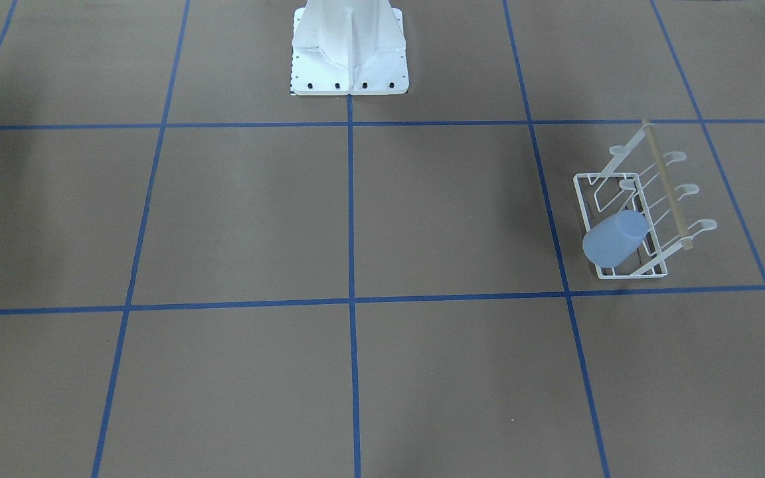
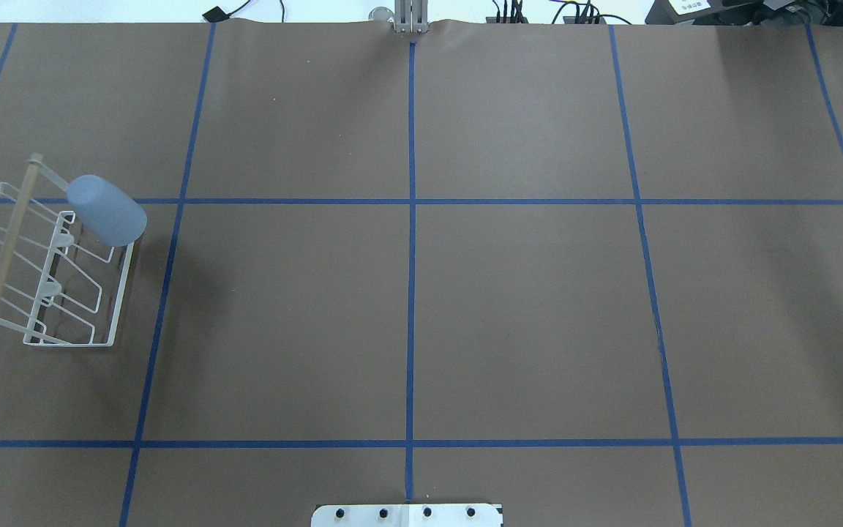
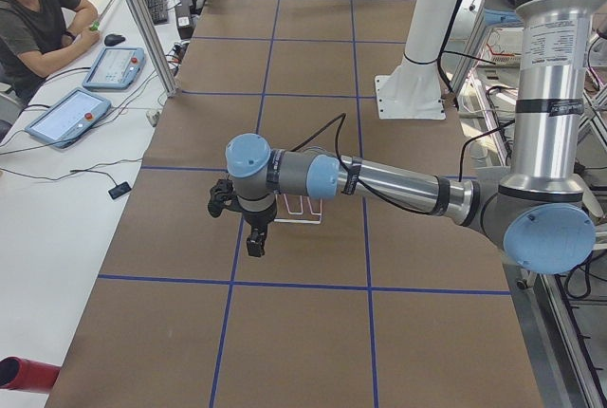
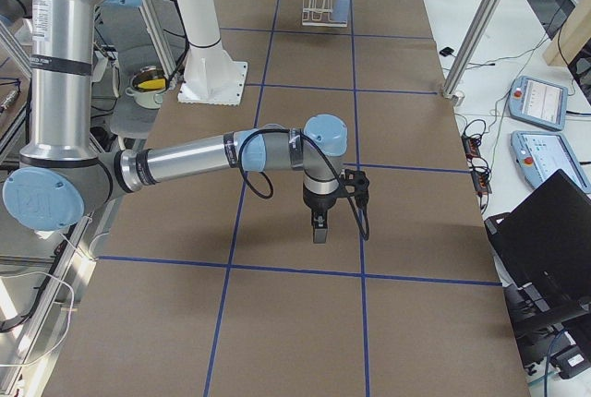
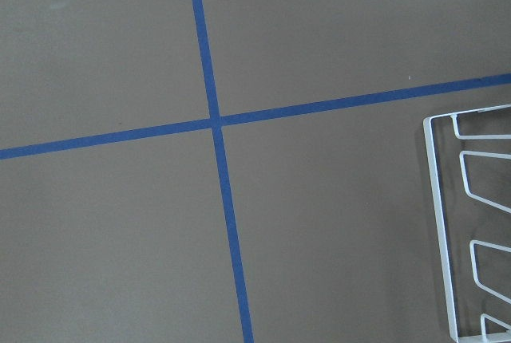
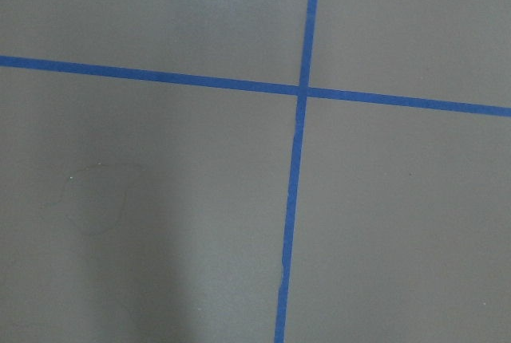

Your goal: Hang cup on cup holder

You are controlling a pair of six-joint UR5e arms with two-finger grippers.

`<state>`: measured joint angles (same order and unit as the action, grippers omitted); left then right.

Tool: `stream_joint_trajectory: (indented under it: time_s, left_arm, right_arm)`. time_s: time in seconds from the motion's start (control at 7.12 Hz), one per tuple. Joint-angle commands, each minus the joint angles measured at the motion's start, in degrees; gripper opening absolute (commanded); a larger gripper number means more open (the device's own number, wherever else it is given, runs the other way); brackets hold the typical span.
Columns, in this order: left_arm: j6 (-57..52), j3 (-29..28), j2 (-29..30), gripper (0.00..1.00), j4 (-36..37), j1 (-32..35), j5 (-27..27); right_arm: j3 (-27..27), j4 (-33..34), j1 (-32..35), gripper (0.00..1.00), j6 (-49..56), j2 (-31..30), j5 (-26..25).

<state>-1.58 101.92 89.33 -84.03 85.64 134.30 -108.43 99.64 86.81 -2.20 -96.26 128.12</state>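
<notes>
Plastic this thin and stiff probably made the cup [image 2: 107,211] light and a little slippery, best pinched across its tapered wall near the middle. Plain pale blue and handleless, it sat tilted over a slanted prong at one end of the cup holder [image 2: 123,293], on the side away from the wooden rod [image 2: 12,234], apparently rim-down. The left gripper [image 3: 255,250] hovered near the cup holder, the right gripper [image 4: 319,234] well apart; whether either was parted could not be told.

Brown table [image 2: 524,307] — blue tape grid [image 2: 411,293], cup holder [image 2: 48,288] standing on it.
</notes>
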Motion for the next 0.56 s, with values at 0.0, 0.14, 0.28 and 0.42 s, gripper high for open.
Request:
stream_joint_trajectory:
  time_s: [0.0, 0.14, 0.28, 0.42]
  left_arm:
    - [0.0, 0.5, -0.1, 0.99, 0.0, 0.1, 0.1]
    - [0.0, 0.5, -0.1, 0.99, 0.0, 0.1, 0.1]
    - [0.0, 0.5, -0.1, 0.99, 0.0, 0.1, 0.1]
    - [-0.1, 0.0, -0.1, 0.99, -0.1, 0.1, 0.1]
  right_arm:
    - [2.8, -0.1, 0.9, 1.00, 0.2, -0.2, -0.1]
    - [2.4, -0.1, 1.7, 1.00, 0.4, -0.1, -0.1]
    - [2.9, -0.1, 1.7, 1.00, 1.0, 0.5, 0.0]
    - [2.2, -0.1, 1.7, 1.00, 1.2, 1.1, 0.0]
